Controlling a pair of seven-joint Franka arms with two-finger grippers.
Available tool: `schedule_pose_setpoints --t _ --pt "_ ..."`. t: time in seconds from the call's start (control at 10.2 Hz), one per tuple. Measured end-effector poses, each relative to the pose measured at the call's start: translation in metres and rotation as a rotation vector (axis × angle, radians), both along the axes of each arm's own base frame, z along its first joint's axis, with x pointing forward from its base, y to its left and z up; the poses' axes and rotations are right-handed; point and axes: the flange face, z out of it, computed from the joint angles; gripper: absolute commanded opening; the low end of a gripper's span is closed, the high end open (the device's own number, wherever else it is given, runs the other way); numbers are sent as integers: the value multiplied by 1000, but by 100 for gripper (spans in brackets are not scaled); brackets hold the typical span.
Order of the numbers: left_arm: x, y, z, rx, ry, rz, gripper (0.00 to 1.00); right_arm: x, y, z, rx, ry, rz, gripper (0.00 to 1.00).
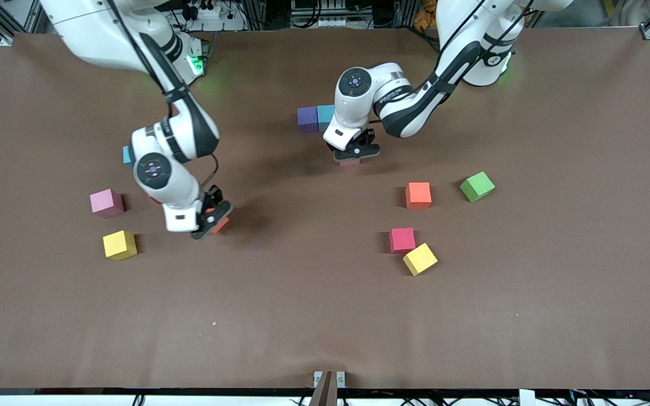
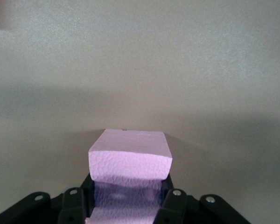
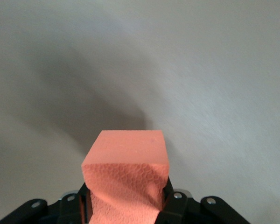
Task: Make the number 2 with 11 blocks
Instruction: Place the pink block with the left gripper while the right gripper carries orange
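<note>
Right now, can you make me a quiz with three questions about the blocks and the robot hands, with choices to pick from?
1. Where is the purple block?
A. touching the blue block
B. on the green block
C. alone by the yellow blocks

2. How many yellow blocks lie on the table?
A. one
B. two
C. four

3. What is the left gripper doing?
A. hanging open
B. pinching a pink block
C. pinching a green block

Answers: 1 A, the two sit side by side. 2 B, one toward each arm's end. 3 B, its wrist view shows pink between shut fingers; the right gripper holds an orange block.
</note>
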Motion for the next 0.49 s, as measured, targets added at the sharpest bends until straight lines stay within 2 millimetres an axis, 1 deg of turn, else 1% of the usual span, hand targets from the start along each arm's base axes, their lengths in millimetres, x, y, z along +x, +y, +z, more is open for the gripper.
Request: schedule_pose_setpoints --t 0.1,0.2,0.39,0.49 --pt "-1 0 0 1 0 -1 20 -4 14 2 3 -5 39 49" --pt "-1 0 0 2 0 -2 20 -6 22 4 5 -8 90 49" --pt "-4 0 0 4 -1 -8 20 -10 33 3 9 -4 198 49" --pt "-6 -1 0 5 -1 -12 22 -13 40 1 10 0 256 50"
